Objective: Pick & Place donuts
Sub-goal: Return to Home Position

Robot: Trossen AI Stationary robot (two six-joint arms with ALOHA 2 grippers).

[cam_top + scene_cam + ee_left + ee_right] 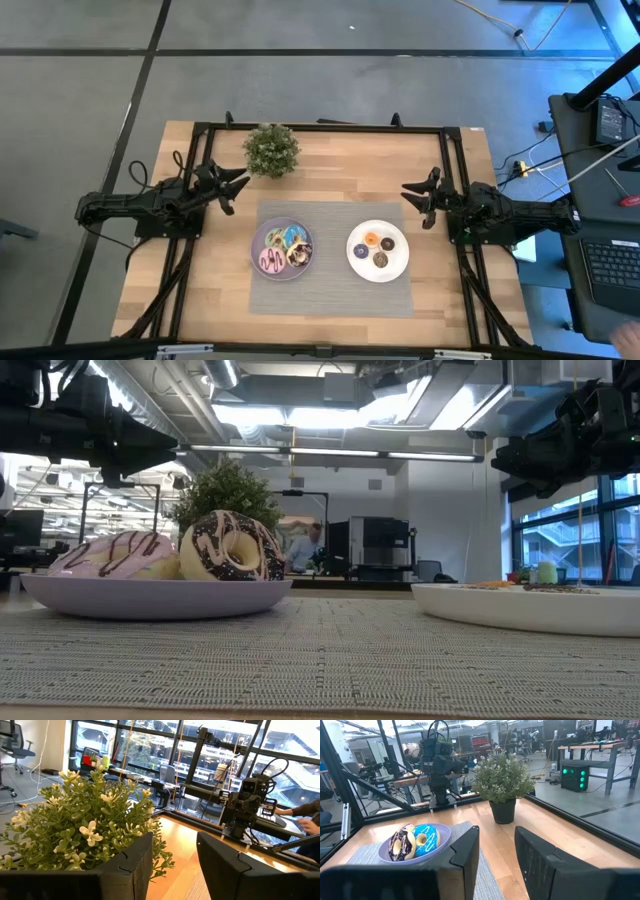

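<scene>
Jaws of left arm [140, 208] and right arm [510, 215] are spread, empty. Nearer right jaws: four small donuts [372, 240], white plate [351, 252]; nearer left: about four large donuts [295, 238], lilac plate [254, 249].

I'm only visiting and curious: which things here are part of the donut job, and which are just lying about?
Part of the job: large donuts on the purple plate; small donuts on the white plate; left gripper and right gripper, both open, one at each side.
Just lying about: potted plant; grey mat.
</scene>
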